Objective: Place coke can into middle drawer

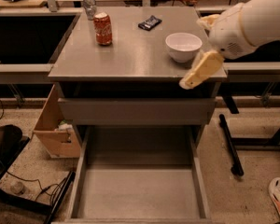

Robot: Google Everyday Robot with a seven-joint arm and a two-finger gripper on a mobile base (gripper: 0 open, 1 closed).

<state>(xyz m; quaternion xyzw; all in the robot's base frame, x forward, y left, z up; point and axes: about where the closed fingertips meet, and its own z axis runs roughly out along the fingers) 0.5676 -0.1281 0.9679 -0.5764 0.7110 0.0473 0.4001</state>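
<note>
The coke can point(102, 28), red with white script and a silver top, stands upright at the back left of the grey cabinet top point(130, 59). The middle drawer point(137, 195) is pulled out wide open below, and its flat floor is bare. My gripper point(196, 73), cream-coloured on a white arm, hangs over the front right edge of the cabinet top, just in front of the white bowl point(183, 46). It is far to the right of the can and holds nothing that I can see.
A dark snack packet point(150, 22) lies behind the bowl and a silvery-grey can point(88, 1) stands behind the coke can. A plain grey drawer front point(137, 111) sits above the open drawer. A cardboard box point(56, 134) stands left, a black stand leg point(228, 143) right.
</note>
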